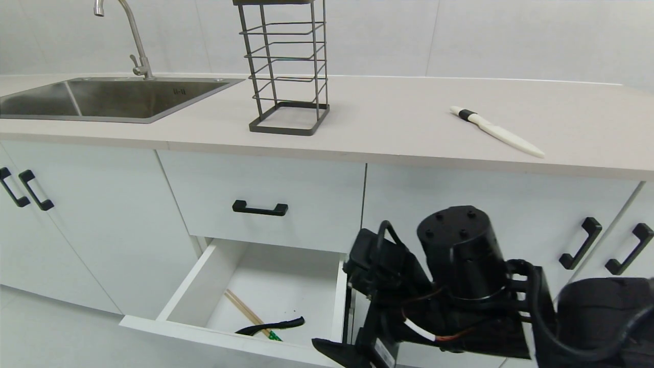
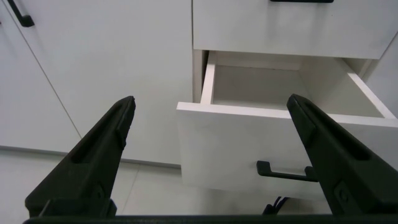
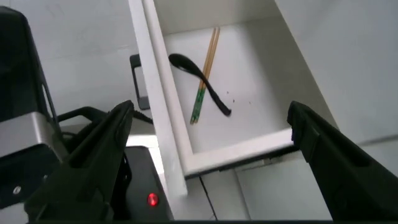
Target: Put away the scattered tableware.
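A white knife (image 1: 495, 131) with a black band lies on the right part of the countertop (image 1: 398, 117). Below the counter the lower drawer (image 1: 173, 299) stands pulled out. Inside lie wooden chopsticks (image 1: 248, 313) and a black spoon (image 1: 273, 325). My right gripper (image 3: 210, 111) hangs open and empty over the drawer's front corner, with the chopsticks (image 3: 210, 56) and spoon (image 3: 214, 93) beneath. My right arm (image 1: 460, 255) is low at the drawer's right side. My left gripper (image 2: 211, 102) is open and empty, facing the drawer front (image 2: 249, 149) from low down.
A tall dark wire rack (image 1: 288, 66) stands on the middle of the counter. A steel sink (image 1: 112, 97) with a faucet (image 1: 135, 41) is at the left. Closed cabinet doors with black handles flank the drawer; a closed upper drawer (image 1: 260, 197) sits above it.
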Robot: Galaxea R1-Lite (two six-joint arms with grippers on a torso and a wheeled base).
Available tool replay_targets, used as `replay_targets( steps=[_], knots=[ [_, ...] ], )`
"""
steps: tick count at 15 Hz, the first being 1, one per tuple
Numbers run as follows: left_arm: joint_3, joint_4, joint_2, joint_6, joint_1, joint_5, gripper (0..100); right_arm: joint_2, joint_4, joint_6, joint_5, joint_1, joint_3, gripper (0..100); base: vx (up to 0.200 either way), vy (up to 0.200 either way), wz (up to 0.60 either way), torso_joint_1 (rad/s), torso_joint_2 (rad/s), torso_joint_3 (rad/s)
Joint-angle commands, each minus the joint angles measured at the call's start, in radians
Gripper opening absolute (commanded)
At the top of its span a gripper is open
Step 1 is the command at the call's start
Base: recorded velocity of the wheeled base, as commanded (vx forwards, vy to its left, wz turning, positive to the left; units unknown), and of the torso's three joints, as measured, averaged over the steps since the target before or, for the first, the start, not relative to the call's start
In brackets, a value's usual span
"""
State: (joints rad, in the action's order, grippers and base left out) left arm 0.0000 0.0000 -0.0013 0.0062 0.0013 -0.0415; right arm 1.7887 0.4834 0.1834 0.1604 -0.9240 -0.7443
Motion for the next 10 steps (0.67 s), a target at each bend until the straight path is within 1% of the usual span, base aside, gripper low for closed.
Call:
replay_targets(
  steps=[1, 2, 3, 4, 5, 7, 8, 9, 10],
  knots=[
    [0.0, 0.0, 0.001, 0.0, 0.0, 0.0, 100, -0.153, 0.004, -0.001, 0.001, 0.025, 0.129, 100, 0.0, 0.0, 0.0, 0.0, 0.0, 0.0],
    [0.0, 0.0, 0.001, 0.0, 0.0, 0.0, 100, -0.235, 0.004, -0.001, 0.001, 0.033, 0.22, 100, 0.0, 0.0, 0.0, 0.0, 0.0, 0.0],
    [0.0, -0.002, 0.001, 0.0, 0.0, 0.0, 100, -0.244, 0.004, -0.001, 0.001, 0.034, 0.229, 100, 0.0, 0.0, 0.0, 0.0, 0.0, 0.0],
    [0.0, -0.002, 0.001, 0.0, 0.0, 0.0, 100, -0.362, 0.001, -0.001, -0.001, 0.047, 0.339, 100, 0.0, 0.0, 0.0, 0.0, 0.0, 0.0],
    [0.0, -0.002, 0.001, 0.0, 0.0, 0.0, 100, -0.399, -0.002, -0.001, -0.001, 0.059, 0.368, 100, 0.0, 0.0, 0.0, 0.0, 0.0, 0.0],
    [0.0, 0.0, 0.001, 0.0, 0.0, 0.0, 100, -0.611, -0.014, -0.001, -0.001, 0.111, 0.513, 100, 0.0, 0.0, 0.0, 0.0, 0.0, 0.0],
    [0.0, 0.0, 0.001, 0.0, 0.0, 0.0, 100, -0.66, -0.025, -0.002, -0.001, 0.122, 0.54, 100, 0.0, 0.0, 0.0, 0.0, 0.0, 0.0],
    [0.0, -0.002, 0.001, 0.0, 0.0, 0.0, 100, -0.798, -0.072, -0.002, -0.002, 0.14, 0.605, 100, 0.0, 0.0, 0.0, 0.0, 0.0, 0.0],
    [0.0, 0.0, 0.001, 0.0, 0.0, 0.0, 100, -0.888, -0.103, -0.002, -0.022, 0.143, 0.628, 100, 0.0, 0.0, 0.0, 0.0, 0.0, 0.0]
  ],
)
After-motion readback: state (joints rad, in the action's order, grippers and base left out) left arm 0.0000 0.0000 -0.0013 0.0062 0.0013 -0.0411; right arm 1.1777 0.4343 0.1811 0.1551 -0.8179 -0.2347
